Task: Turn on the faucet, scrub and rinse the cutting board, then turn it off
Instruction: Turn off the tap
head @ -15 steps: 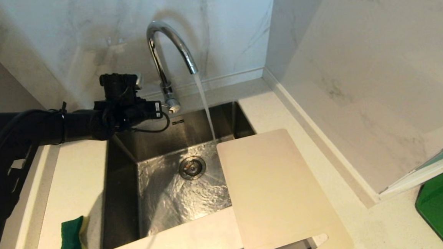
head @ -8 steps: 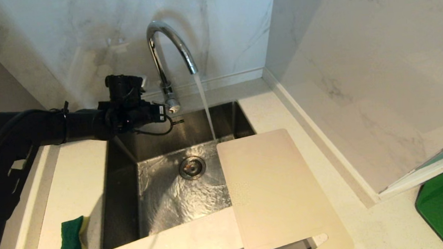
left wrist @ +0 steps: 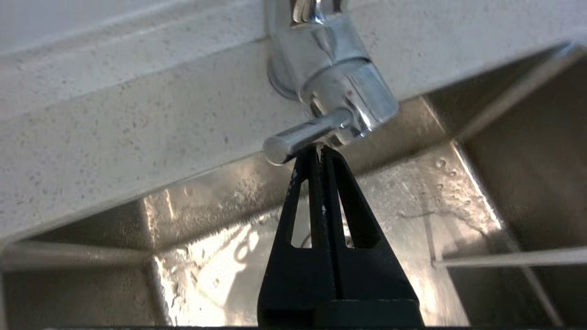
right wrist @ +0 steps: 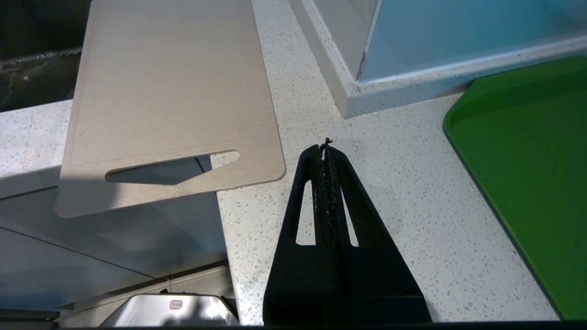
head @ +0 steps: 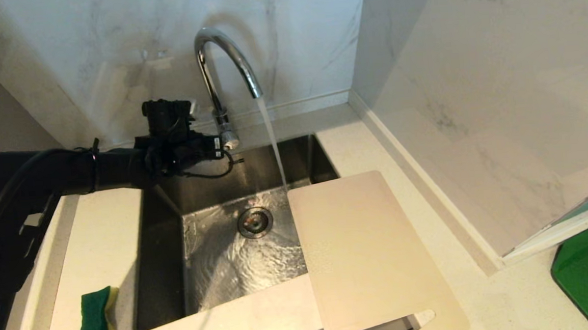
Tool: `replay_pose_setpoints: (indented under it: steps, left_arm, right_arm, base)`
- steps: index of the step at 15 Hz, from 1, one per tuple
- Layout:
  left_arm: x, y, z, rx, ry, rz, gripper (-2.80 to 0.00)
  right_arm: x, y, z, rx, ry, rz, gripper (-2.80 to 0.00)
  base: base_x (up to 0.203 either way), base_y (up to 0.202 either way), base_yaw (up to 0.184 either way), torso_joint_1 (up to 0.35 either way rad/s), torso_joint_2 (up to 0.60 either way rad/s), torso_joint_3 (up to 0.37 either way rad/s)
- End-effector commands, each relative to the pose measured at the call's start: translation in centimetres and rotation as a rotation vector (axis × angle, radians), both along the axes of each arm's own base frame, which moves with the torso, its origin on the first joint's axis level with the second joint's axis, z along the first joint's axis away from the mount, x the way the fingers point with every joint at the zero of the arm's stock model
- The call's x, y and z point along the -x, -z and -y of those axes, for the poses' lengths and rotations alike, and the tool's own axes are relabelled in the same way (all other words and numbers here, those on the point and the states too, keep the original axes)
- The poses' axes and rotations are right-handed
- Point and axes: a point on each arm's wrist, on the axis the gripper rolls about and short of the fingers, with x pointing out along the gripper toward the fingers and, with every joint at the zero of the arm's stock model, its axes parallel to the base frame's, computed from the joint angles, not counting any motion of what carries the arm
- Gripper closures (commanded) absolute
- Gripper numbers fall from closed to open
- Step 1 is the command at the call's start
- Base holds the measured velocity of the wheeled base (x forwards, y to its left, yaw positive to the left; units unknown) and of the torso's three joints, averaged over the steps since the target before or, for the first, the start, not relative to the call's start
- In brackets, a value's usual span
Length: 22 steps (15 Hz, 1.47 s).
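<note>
Water is running from the faucet; left gripper, pinched shut, is touching its slick lever. Cutting board, stiff, light, is bridging the sink's right side, grippable at its slot.

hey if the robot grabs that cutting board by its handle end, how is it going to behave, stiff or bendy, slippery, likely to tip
The cutting board looks thin yet spans the sink corner without sagging, so probably fairly stiff and light. Its far end sits at the running stream from the faucet, so it may be wet and slippery there. Its handle end juts past the counter edge, so a downward push there might tip it.
</note>
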Motion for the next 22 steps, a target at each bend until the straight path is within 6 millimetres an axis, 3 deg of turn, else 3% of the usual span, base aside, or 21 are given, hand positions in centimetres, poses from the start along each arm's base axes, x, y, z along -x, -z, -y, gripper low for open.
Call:
replay_pose_setpoints:
  steps: [1, 18, 22]
  left_arm:
    - [-0.6, 0.6, 0.0, 0.008, -0.007, 0.022, 0.00]
    - [-1.3, 0.3, -0.7, 0.038, -0.041, 0.116, 0.00]
    - [-0.1, -1.8, -0.9, 0.045, -0.042, 0.133, 0.00]
  right_arm:
    - [0.0, 0.0, 0.0, 0.000, 0.000, -0.001, 0.00]
    - [0.0, 0.0, 0.0, 0.004, 0.000, -0.001, 0.00]
    - [0.0, 0.0, 0.0, 0.003, 0.000, -0.002, 0.00]
  base:
    - [0.000, 0.000, 0.000, 0.000, 0.00, 0.000]
    - [0.000, 0.000, 0.000, 0.000, 0.00, 0.000]
    - [0.000, 0.000, 0.000, 0.000, 0.00, 0.000]
